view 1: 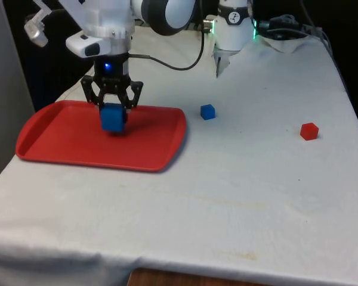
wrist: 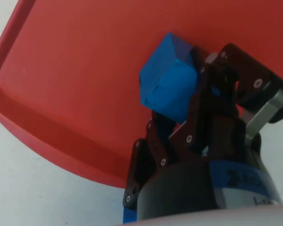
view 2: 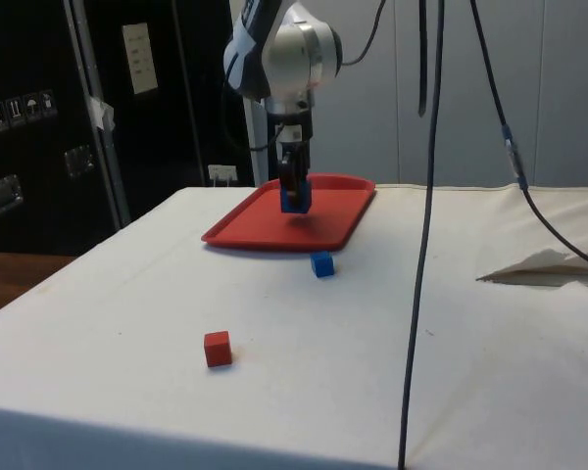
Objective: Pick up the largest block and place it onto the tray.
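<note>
Hand (view 1: 113,109) grips large blue block (view 1: 113,117) above red tray (view 1: 59,140).

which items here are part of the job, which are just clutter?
Job: big blue block, held in the gripper over the red tray.
Clutter: small blue block and red block, both on the cloth off the tray.

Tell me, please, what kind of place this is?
Probably a robotics lab: a white robot arm holds a large blue block over a red plastic tray on a white-clothed table, with dark equipment cabinets behind.
</note>
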